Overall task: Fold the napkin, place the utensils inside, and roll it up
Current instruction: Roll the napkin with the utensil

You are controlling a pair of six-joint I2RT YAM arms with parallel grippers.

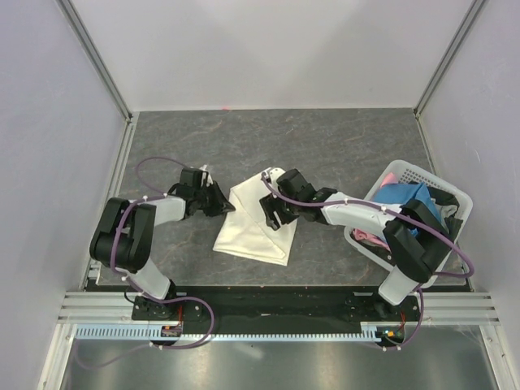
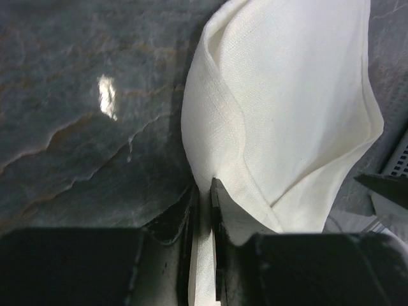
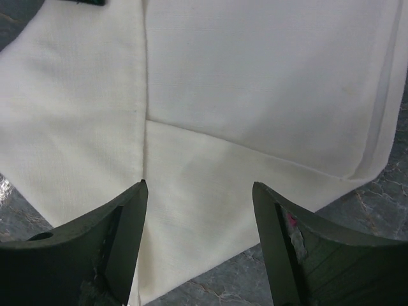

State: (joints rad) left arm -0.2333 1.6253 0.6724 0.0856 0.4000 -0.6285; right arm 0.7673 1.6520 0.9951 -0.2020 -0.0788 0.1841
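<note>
The left end effector (image 2: 204, 193) was clamped on one edge of the napkin (image 1: 253, 230). The cloth was pinched between its fingers and rose just ahead of them in a loose, puffed fold instead of lying flat on the surface (image 1: 325, 146). The right end effector (image 3: 201, 213) stood wide open with nothing in it, hanging just above the napkin. Beneath it lay overlapping layers of cloth, with a hemmed edge running straight away from one fingertip (image 3: 127, 229) and a crease crossing ahead of the gap between the fingers. From above, the napkin lay between the two end effectors, the left one touching its near side edge and the right one over the opposite part. No utensil could be made out in any view. The step in hand looked to be the fold itself. To do it well, the left end effector would probably need to carry its pinched edge low and straight across toward the right one, with enough tension to draw the bulge flat. The moving edge should line up with the hem under the right end effector before release. The right one could usefully press down on the layers below it, since soft cloth on so smooth a surface seemed likely to slide bodily with any pull.
</note>
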